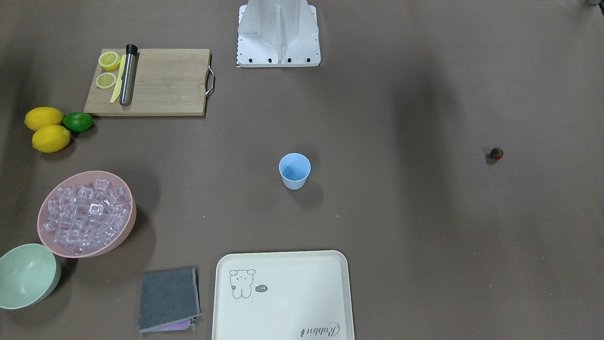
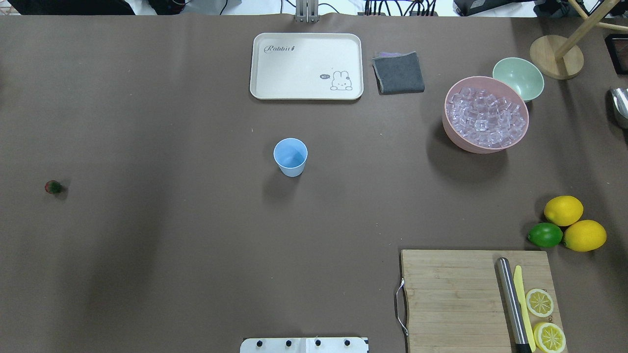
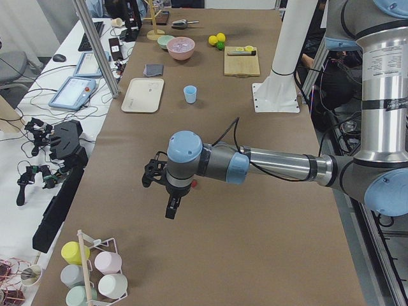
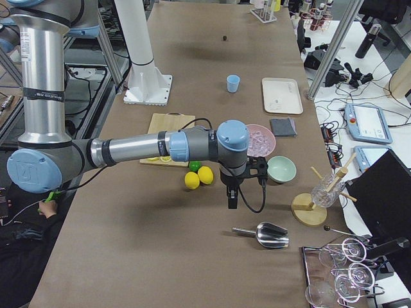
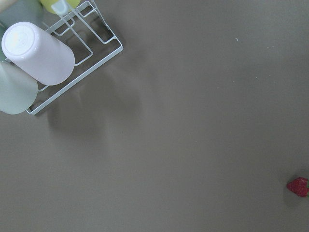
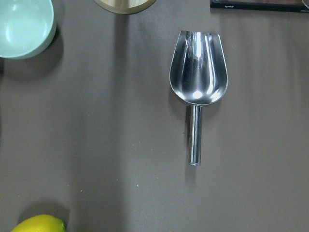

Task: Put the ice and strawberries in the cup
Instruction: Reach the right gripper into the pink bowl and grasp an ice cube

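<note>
the cup (image 2: 290, 156) is standing upright and empty in the middle of the bench (image 2: 147, 245), mouth up. it is probably sitting there so that either arm can reach it. the ice (image 2: 485, 117) is lying heaped in the pink bowl (image 2: 447, 128) on the robot's right, well apart from the cup. the strawberry (image 2: 53, 187) is lying alone on the bare bench far to the robot's left, also well apart from the cup. nothing is in the cup yet, so the task is looking barely begun.

the layout seems to be splitting the work by side. the left fingers (image 3: 170, 207) are hanging pointed down above the bench near the strawberry. the left wrist view is catching the berry only at its lower right edge, so that arm is not centred over it. the right fingers (image 4: 232, 199) are hanging pointed down past the pink bowl. the right wrist view is looking straight down on a steel scoop (image 6: 198, 72) lying flat, hollow side up, handle toward the bottom of that view. the scoop is likely there for lifting ice, since the cubes are small, slick and many.

for both arms i cannot tell whether the fingers are spread or closed, as only the side views are showing them.

judging from this, the right arm is needing to come down on the scoop's handle, and the left is needing to shift over the berry.
</note>
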